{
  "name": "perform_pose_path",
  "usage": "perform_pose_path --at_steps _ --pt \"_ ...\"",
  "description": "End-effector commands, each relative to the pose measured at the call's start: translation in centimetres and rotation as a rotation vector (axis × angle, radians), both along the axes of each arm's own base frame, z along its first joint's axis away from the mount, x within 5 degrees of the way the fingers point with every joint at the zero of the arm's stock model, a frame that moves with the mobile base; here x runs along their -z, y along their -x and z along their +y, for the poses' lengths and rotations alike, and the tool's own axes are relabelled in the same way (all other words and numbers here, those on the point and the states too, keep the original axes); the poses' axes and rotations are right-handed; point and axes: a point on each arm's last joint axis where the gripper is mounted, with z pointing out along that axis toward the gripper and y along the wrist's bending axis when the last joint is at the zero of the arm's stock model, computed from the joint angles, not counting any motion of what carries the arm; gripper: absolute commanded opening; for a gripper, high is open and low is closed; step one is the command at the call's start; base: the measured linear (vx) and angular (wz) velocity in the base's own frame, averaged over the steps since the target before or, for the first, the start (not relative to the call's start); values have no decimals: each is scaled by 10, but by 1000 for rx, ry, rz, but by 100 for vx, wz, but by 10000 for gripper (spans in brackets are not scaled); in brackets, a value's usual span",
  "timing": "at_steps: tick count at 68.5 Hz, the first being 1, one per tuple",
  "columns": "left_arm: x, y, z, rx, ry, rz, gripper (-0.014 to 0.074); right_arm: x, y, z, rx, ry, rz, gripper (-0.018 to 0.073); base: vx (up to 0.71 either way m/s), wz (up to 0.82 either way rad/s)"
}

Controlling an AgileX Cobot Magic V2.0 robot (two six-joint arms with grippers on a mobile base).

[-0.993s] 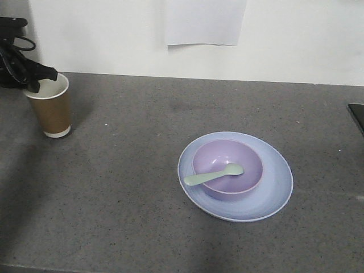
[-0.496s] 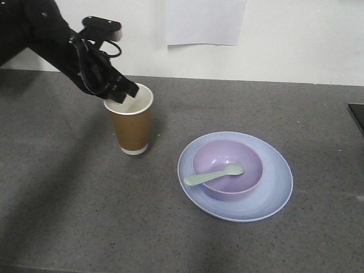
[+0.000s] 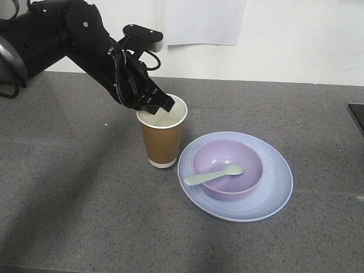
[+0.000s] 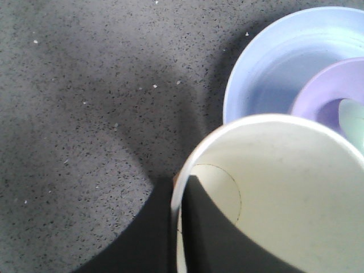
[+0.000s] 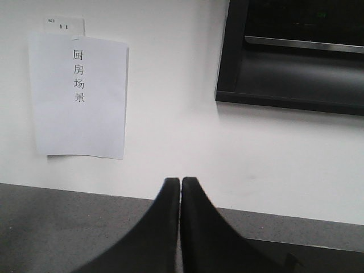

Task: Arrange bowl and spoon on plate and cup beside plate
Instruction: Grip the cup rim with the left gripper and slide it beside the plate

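The brown paper cup (image 3: pixel 163 135) stands upright just left of the light blue plate (image 3: pixel 277 182), nearly touching its rim. My left gripper (image 3: pixel 156 106) is shut on the cup's left rim, one finger inside and one outside. In the left wrist view the cup (image 4: pixel 284 193) fills the lower right, with my left gripper (image 4: pixel 177 193) pinching its white rim beside the plate (image 4: pixel 267 62). The lavender bowl (image 3: pixel 227 168) sits on the plate, and the mint spoon (image 3: pixel 213 175) lies across the bowl. My right gripper (image 5: pixel 180 182) is shut and empty, facing the wall.
A grey speckled counter (image 3: pixel 85 216) runs to a white wall with a paper sheet (image 3: pixel 205 21) taped on it. A black object's edge (image 3: pixel 357 116) shows at the far right. The right wrist view shows the paper sheet (image 5: pixel 79 96) and a black cabinet (image 5: pixel 293 51).
My left arm has carried the cup from the counter's far left edge rightwards, to stand beside the plate. Bowl, spoon and plate have not moved.
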Motion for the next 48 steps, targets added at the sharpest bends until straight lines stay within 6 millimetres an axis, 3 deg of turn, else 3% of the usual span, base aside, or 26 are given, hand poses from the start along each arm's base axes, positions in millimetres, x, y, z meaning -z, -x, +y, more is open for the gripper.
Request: perform_pose_path --at_steps 1,12,31,48 --pt "-28 5 -1 -14 67 -91 3 -12 1 0 -7 27 -88 -3 0 0" --pt "-14 -3 -5 -35 69 -67 3 -12 1 0 -7 27 -88 -3 0 0" --pt "-9 -8 -7 -59 78 -65 37 -12 1 0 -7 27 -88 -3 0 0" --pt "-8 -7 -6 -49 57 -50 227 -12 1 0 -7 27 -88 -3 0 0"
